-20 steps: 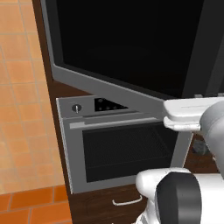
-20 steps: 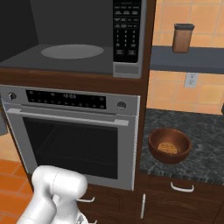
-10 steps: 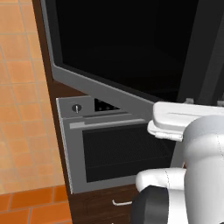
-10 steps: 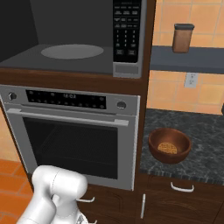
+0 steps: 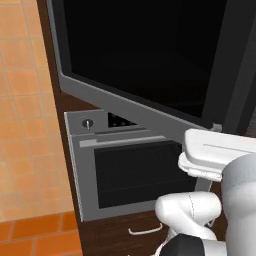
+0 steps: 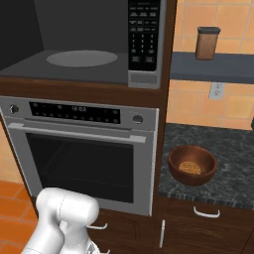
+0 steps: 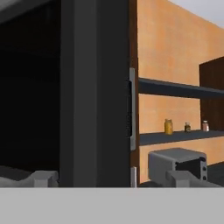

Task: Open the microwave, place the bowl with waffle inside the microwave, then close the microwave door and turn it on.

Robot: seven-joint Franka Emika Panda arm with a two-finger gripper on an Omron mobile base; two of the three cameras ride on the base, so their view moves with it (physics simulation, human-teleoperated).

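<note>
Claw [image 7: 114,179] stands spread in the hand view, both tips wide apart, nothing pinched between them. From the left base view, the microwave door [image 5: 150,65] is swung open above the oven [image 5: 135,175]. From the right base view, the microwave [image 6: 144,44] is open; the bowl [image 6: 198,177] with waffle [image 6: 189,167] sits on the counter [image 6: 233,149], right of the oven.

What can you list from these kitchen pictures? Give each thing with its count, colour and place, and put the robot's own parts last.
microwave: one, black and grey, built in above the oven, cavity showing
turntable: one, grey, on the microwave floor
keypad: one, black, right side of the microwave
microwave door: one, dark glass with grey frame, swung open
oven: one, steel, below the microwave, door shut
bowl: one, dark brown, on the dark counter right of the oven, waffle inside
jar: one, brown, on the shelf above the counter
arm: one, white, in front of the oven
</note>
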